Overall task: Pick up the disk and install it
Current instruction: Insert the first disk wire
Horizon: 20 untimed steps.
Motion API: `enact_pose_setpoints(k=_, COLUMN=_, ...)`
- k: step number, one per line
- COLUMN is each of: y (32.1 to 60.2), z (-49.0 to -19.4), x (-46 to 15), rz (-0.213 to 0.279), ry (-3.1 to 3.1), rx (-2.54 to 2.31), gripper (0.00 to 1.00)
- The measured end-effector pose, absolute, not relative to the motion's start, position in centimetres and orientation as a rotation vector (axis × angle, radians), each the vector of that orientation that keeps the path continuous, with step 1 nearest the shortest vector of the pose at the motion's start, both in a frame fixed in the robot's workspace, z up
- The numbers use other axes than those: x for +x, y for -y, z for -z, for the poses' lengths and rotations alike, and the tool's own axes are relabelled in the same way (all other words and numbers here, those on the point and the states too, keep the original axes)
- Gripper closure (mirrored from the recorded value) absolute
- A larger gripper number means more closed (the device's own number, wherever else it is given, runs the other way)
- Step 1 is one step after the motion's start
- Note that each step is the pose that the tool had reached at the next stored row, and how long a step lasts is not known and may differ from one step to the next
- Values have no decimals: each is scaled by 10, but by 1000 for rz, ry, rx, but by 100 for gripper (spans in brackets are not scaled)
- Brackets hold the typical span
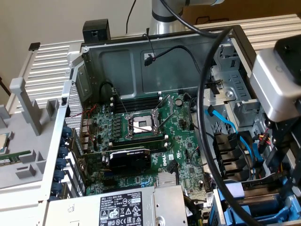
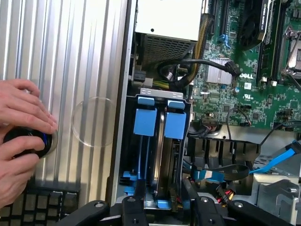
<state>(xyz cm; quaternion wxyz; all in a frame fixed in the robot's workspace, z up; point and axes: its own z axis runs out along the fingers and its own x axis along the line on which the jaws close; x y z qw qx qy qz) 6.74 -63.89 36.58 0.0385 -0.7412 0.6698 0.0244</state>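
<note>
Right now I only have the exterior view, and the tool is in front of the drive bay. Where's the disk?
Observer: In the wrist view the disk sits in the bay cage, its two blue tabs side by side, with the tool right at it. I can't tell if it's fully seated.
Operator: Anyone near the case?
Observer: Yes. Two hands rest on a round black controller, outside the case wall on the ribbed metal table.
Operator: Anything else out there?
Observer: What looks like a black plastic grid, just beside the hands.
</note>
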Motion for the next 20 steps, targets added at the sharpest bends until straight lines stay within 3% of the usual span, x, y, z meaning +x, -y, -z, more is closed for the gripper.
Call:
enact_pose_setpoints(k=15, y=652, z=-360, x=72, rz=-115, ry=-1988, rx=-2291, gripper=57)
enact_pose_setpoints(k=20, y=652, z=-360, x=73, rz=-172, ry=-1936, rx=-2275, gripper=57)
